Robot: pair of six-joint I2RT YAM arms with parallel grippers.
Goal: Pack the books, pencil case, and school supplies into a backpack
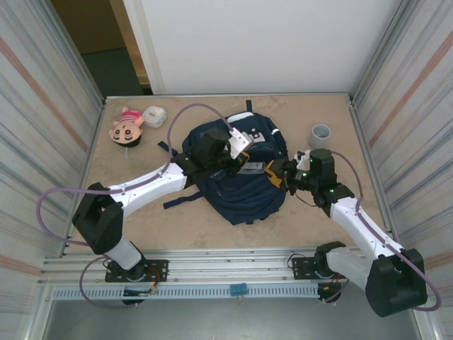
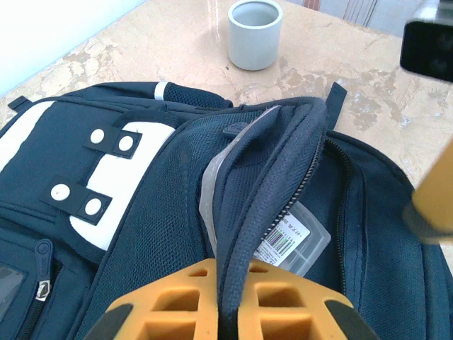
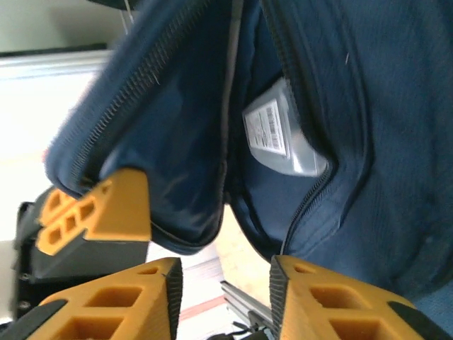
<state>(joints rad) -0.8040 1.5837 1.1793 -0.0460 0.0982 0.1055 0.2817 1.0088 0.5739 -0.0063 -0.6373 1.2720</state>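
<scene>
- While the left arm pinches the bag open, the overhead view shows the large navy blue fabric backpack in the middle of the marbled beige table. The left gripper is on its upper part and the right gripper is at its right edge, the two near each other over the opening.
- On that same view a pink doll head and a small white rounded box sit at the far left, and a grey cup sits at the far right. All three are well apart from the bag.
- From the left wrist, the left gripper has its orange fingers closed tight on the zip-edged lip of the backpack. It lifts that lip so the mouth gapes.
- Under the raised lip a clear plastic packet with a white barcode label lies inside the mouth, just beside the zip teeth and partly covered by the fabric.
- From the right wrist, the right gripper has its jaws partly apart with nothing between them; bare table and rail show through the gap. It hovers just outside the mouth, with the packet ahead of it inside the bag.
- The step in hand looks to be stowing the small supplies in the main compartment. The packet appears to be in — but shallow, close to the zip.
- The next move probably calls for the right gripper either to nudge the packet deeper or to back straight out without catching the zip. Meanwhile the left one should hold the lip up.
</scene>
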